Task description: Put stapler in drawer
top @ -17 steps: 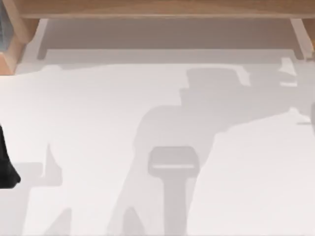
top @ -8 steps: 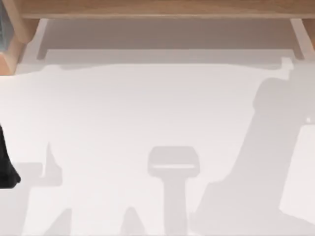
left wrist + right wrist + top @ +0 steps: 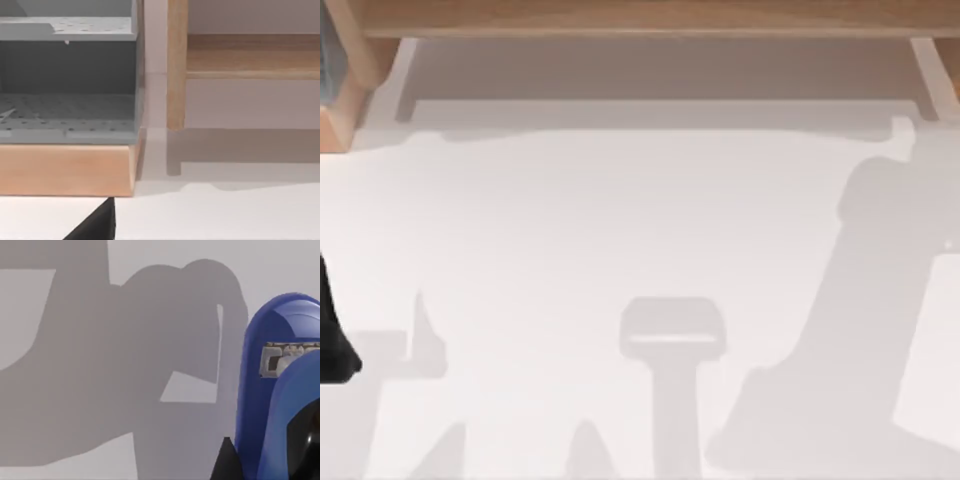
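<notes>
stapler [image 3: 280, 390]: glossy blue, rounded shell, metal slot; cut off at frame edge
tabletop [image 3: 570, 230]: matte white, shadowed
end effector state: cannot tell

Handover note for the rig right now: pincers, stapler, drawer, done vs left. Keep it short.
Left arm: parked at the top view's left edge, a dark part of it showing low on that side.
Right pincer: its wrist view looks down at the blue stapler lying on the white table; a dark pincer tip sits beside it. Grip not confirmed.
Drawer unit: the wooden frame with grey perforated trays stands at the table's far left corner in the left wrist view.
Done: right arm brought over the stapler.
Left: grasp it, carry it to the drawer, place it inside.
</notes>
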You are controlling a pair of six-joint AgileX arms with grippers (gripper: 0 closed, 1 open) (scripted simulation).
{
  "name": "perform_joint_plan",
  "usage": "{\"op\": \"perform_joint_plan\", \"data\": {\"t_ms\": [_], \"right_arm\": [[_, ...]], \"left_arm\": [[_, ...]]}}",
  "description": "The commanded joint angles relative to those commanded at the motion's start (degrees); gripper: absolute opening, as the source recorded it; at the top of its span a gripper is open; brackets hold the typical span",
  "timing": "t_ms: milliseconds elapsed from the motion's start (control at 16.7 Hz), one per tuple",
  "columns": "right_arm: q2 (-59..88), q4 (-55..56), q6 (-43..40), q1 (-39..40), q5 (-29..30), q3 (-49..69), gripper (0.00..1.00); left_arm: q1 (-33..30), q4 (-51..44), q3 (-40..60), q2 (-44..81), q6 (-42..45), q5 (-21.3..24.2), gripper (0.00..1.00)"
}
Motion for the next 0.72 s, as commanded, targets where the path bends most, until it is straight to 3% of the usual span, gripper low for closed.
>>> {"op": "perform_joint_plan", "data": {"t_ms": [420,720], "right_arm": [[-8.17,-3.98,-11.26,-1.23,-3.99,10.94,0.00],[-10.66,-3.45,-12.60,-0.67,-5.65,13.53,0.00]], "left_arm": [[0.00,0.00,0.00,0.00,0.00,0.00,1.00],[0.00,0.00,0.00,0.00,0.00,0.00,1.00]]}}
